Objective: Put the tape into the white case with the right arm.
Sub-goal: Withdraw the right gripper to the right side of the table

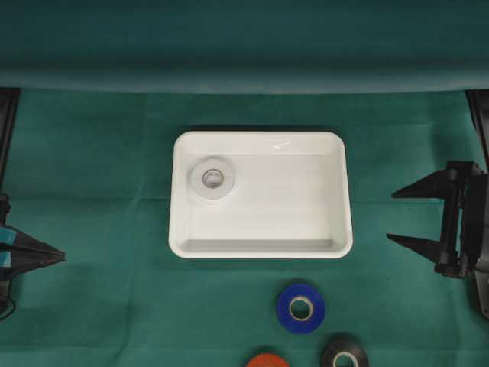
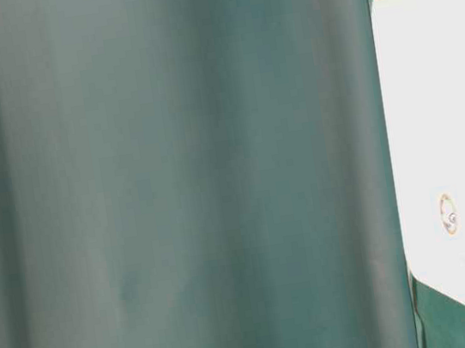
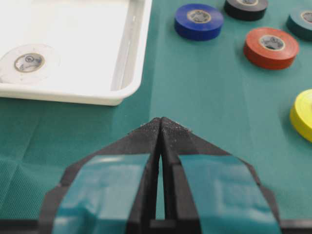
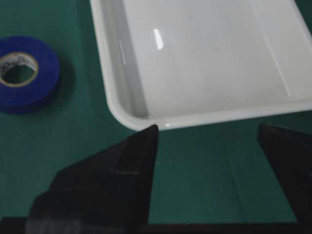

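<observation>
Blue roll (image 1: pixel 300 308), red roll (image 1: pixel 267 360) and black roll (image 1: pixel 344 354) lie on cloth (image 1: pixel 99 229) below the case (image 1: pixel 260 250). White tape (image 1: pixel 213 179) rests inside, left end. Right gripper (image 1: pixel 401 216) spread wide, empty, well right of it. Left gripper (image 3: pixel 161 127) pinched closed, empty.

We find no legible text. The core labels of the white tape roll (image 3: pixel 28 62) in the white case (image 3: pixel 127 78), the blue roll (image 4: pixel 22 70) and the red roll (image 3: pixel 271 46) carry print too small to read.
</observation>
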`<action>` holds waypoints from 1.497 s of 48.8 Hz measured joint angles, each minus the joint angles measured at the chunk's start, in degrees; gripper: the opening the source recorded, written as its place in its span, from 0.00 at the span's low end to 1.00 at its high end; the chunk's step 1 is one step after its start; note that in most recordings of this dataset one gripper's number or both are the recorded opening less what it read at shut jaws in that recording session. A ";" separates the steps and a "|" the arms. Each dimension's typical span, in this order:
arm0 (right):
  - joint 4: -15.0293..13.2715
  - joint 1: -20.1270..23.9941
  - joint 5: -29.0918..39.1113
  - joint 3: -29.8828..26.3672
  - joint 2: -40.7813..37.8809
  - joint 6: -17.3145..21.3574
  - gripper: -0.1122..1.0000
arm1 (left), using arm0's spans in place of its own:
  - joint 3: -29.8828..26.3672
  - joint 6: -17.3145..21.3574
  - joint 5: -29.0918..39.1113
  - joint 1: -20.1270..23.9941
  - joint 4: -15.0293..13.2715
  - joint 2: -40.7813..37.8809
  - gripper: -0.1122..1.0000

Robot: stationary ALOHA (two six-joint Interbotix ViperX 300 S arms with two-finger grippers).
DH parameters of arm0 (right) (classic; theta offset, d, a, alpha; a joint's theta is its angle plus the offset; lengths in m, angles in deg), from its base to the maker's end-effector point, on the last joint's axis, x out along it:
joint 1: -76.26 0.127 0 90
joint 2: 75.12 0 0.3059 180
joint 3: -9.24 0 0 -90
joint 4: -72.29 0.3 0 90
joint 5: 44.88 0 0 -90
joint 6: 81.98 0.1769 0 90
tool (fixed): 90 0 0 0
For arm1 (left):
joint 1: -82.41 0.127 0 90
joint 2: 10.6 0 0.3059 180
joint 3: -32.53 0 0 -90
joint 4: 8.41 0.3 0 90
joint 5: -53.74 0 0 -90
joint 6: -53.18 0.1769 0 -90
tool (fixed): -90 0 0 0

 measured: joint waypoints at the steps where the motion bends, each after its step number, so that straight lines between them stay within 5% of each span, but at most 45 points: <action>1: -0.09 0.00 0.00 0.00 -0.09 -0.09 0.55 | 0.00 0.00 0.09 0.09 0.00 0.00 0.10; 17: -0.09 2.20 0.09 0.09 -2.55 0.00 0.55 | 0.00 0.09 0.09 0.44 0.09 0.00 0.10; 52: 0.00 22.76 0.18 2.90 -2.29 0.09 0.55 | 0.00 0.00 0.09 0.53 0.00 0.00 0.10; 73: -0.09 23.82 2.20 3.34 -2.29 0.09 0.55 | 0.00 0.00 0.09 0.53 0.00 0.00 0.10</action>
